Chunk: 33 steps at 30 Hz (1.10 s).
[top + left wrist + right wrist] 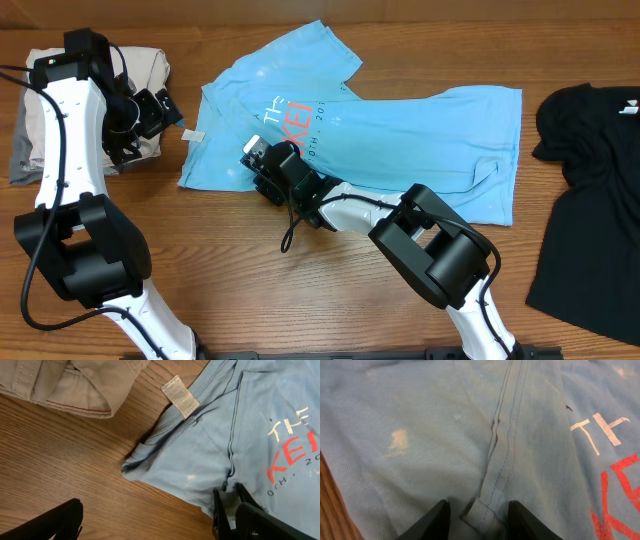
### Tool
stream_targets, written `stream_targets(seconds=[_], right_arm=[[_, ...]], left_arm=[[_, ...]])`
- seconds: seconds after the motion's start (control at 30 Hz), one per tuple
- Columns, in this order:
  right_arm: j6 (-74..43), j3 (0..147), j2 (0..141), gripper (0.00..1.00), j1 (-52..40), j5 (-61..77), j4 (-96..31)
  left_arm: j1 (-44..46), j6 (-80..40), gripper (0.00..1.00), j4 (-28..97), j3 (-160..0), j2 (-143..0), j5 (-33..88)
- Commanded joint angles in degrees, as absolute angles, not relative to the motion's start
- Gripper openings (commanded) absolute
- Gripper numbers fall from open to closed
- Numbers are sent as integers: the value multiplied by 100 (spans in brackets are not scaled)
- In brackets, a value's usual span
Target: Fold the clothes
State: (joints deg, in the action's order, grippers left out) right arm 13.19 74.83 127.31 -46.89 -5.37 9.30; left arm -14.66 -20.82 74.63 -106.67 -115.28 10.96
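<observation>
One light blue T-shirt [420, 130] lies rumpled in the middle of the table [300, 290]. The right gripper [479, 507] sits on it, jaws partly apart astride a seam end, not pinching. The left gripper [162, 108] hangs wide open and empty near a beige garment [145, 65].

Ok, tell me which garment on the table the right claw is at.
The light blue T-shirt in the middle: the right claw sits on its stitched seam. The beige garment lies far left, the black garment far right.
</observation>
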Motion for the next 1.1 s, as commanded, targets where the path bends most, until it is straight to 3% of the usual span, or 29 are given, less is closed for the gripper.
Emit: stream_targets(seconds=[0.0,0.2,0.33,0.47,0.87,1.07], right_arm=[[1149,7542,12438,41,-4724,-506,908],[1153,7542,12438,41,-4724,-508,834],[1151,7542,12438,30,-4718,-508,882],[1153,7542,12438,26,-4718,-510,993],[1151,7550,12285,25,-4718,-508,1033],[1149,7548,12291,34,-4718,-491,917]], left_arm=[[-1455,-2034,100,7467,-10772,-11347,1146],[-1461,-2034,100,7465,-10772,-11347,1144],[-1461,-2034,100,7465,-10772,-11347,1146],[-1461,-2034,100,7467,-10772,-11347,1146],[-1457,-2034,100,7467,-10772,-11347,1146],[-1457,-2034,100,7467,-10772,-11347,1146]])
